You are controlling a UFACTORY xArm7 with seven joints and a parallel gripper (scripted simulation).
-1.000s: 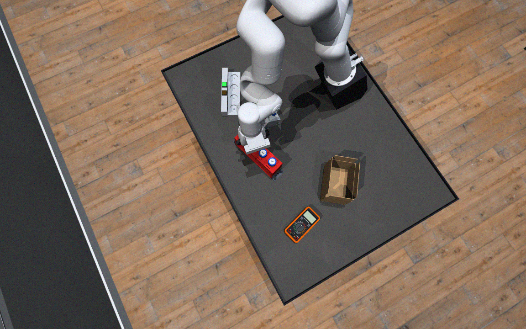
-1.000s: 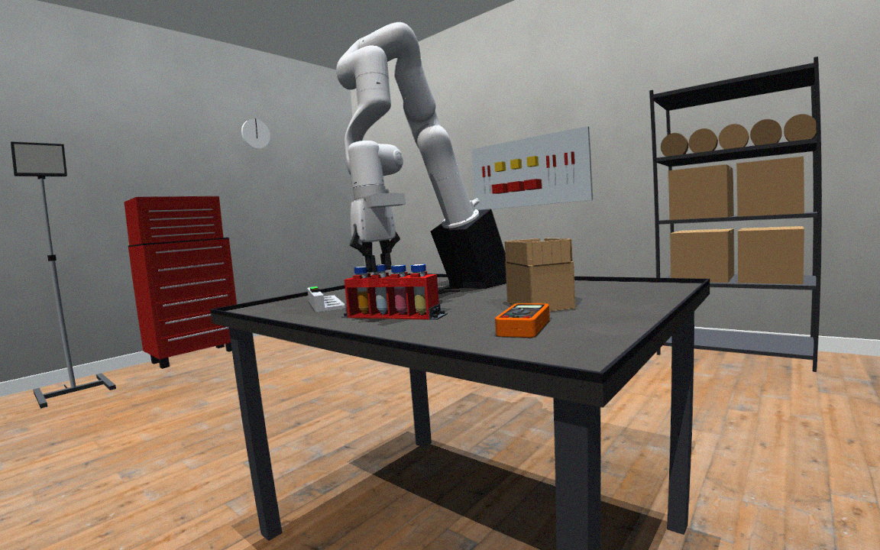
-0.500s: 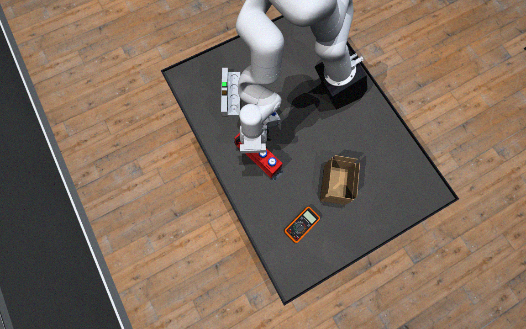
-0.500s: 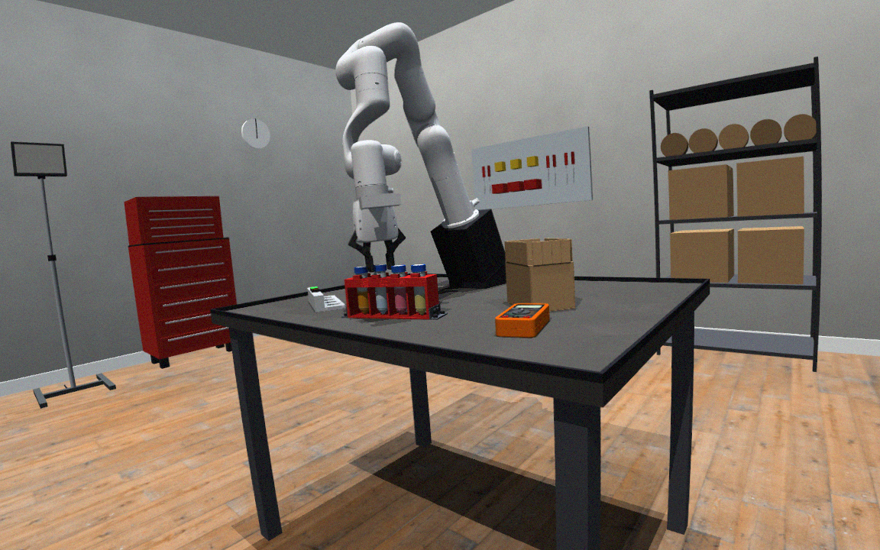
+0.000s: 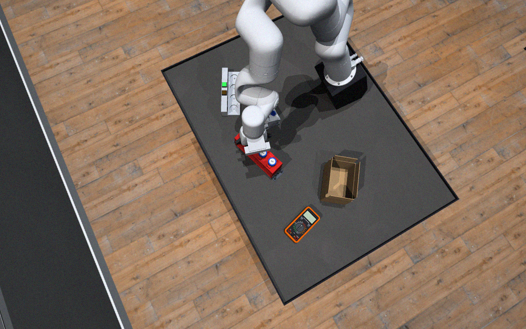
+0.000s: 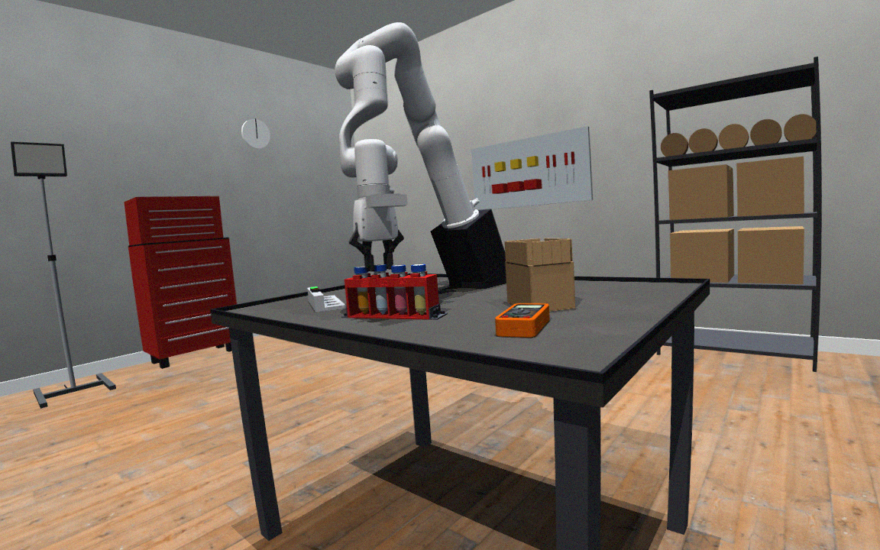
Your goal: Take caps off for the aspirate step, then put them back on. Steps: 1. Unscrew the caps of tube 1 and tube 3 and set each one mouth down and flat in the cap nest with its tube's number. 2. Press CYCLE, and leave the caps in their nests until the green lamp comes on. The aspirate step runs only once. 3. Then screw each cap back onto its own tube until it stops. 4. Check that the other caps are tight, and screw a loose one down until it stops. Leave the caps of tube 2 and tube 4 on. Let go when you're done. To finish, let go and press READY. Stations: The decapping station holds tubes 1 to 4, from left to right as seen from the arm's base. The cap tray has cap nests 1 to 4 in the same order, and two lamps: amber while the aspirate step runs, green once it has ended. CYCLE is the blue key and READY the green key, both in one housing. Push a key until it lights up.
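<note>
The red decapping station [image 6: 392, 296] stands on the dark table with four tubes, each with a blue cap on it. In the overhead view only two caps [image 5: 271, 161] show; the arm hides the others. My gripper [image 6: 376, 260] points straight down, just over the second cap from the left [image 6: 380, 268] in the side view. Its fingers are spread and hold nothing. The white cap tray [image 5: 228, 92] lies to the left of the station. Its green lamp [image 5: 223, 84] is lit, and the nests I can see look empty. The blue key [image 5: 273, 112] peeks out beside my wrist.
An open cardboard box [image 5: 339, 179] and an orange multimeter [image 5: 302, 224] lie on the table to the right of the station. The arm's black base [image 5: 341, 86] stands at the back. A shelf and a red tool chest stand off the table.
</note>
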